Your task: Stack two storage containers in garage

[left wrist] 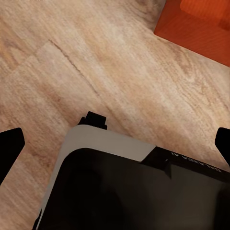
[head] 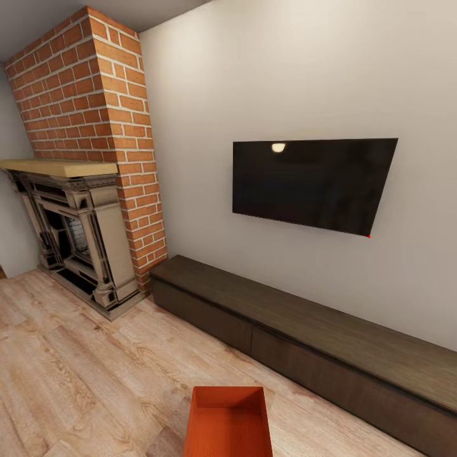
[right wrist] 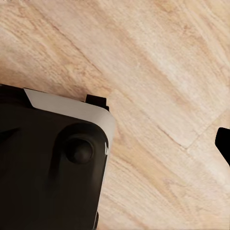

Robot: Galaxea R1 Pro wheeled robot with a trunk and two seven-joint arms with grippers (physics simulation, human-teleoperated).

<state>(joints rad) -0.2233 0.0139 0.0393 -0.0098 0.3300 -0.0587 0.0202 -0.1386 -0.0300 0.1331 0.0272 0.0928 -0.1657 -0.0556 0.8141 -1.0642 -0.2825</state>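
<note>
- One orange-red bin (head: 230, 422) stands on the light wood floor (head: 82, 374) at the bottom edge of the head view, a little right of centre; it is lidless and empty, its open top facing up, its near end cut off by the frame
- The bin sits in front of the long dark TV bench (head: 304, 330), apart from it, with a strip of planks between
- The bench runs along the white wall (head: 266, 76); a black TV (head: 311, 184) hangs above it, a small light spot reflected near its top edge
- At the left stands a red brick chimney (head: 95, 95) with a pale wood mantel (head: 60, 167) and a dark carved fireplace (head: 76, 235) below, its base touching the floor just beside the bench's left end
- In the left wrist view the left gripper (left wrist: 117, 143) hangs over the planks; its two dark fingertips (left wrist: 9, 146) show at opposite edges, spread wide, nothing between them; part of the robot's black and grey base (left wrist: 124, 187) lies below; a corner of the bin (left wrist: 201, 28) shows on the floor nearby
- In the right wrist view the right gripper's one fingertip (right wrist: 224, 143) shows at the frame edge over bare planks; whether that hand is apart or together cannot be told; the base (right wrist: 52, 163) shows here too
</note>
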